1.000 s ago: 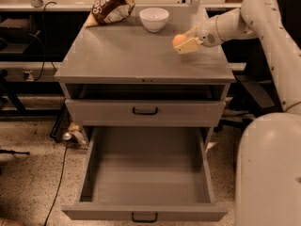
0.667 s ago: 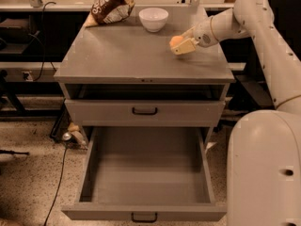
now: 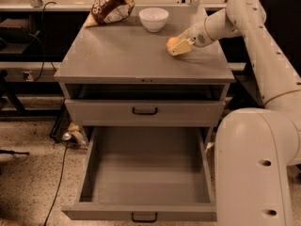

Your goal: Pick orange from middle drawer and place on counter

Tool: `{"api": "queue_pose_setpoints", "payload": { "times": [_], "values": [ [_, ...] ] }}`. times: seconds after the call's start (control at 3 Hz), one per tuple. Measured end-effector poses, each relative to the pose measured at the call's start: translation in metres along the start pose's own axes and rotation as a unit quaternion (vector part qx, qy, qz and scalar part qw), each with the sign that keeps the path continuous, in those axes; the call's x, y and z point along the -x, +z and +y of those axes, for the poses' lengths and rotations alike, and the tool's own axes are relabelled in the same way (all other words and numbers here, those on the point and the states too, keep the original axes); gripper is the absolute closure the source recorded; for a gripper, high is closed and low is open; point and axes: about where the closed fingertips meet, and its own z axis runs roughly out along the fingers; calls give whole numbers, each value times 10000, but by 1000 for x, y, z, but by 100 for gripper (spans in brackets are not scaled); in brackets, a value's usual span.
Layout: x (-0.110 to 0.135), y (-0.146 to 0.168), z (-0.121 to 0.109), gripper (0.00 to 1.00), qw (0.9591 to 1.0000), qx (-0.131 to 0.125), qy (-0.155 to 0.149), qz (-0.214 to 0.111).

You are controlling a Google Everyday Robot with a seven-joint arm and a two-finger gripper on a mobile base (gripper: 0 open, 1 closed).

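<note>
The orange (image 3: 171, 42) is in my gripper (image 3: 178, 47), low over the right back part of the counter (image 3: 122, 58); I cannot tell whether it touches the surface. The gripper is opening around the orange, and the arm reaches in from the right. The middle drawer (image 3: 146, 173) is pulled wide open below, and its grey floor is bare. Its black handle (image 3: 144, 216) shows at the front edge.
A white bowl (image 3: 154, 19) and a brown snack bag (image 3: 110, 6) stand at the back of the counter. Another grey drawer front (image 3: 188, 113) with a like handle is shut above the open drawer. My white base (image 3: 256, 168) stands at the right. Cables lie on the floor at the left.
My gripper has moved a little to the left over the counter with the orange in it. The drawer has not moved.
</note>
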Motion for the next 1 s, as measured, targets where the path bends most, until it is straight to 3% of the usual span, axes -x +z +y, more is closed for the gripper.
{"api": "queue_pose_setpoints", "payload": {
  "times": [0.33, 1.0],
  "values": [
    [0, 4, 0, 47, 10000, 72, 19, 14],
    [-1, 2, -2, 0, 9998, 179, 65, -40]
  ]
}}
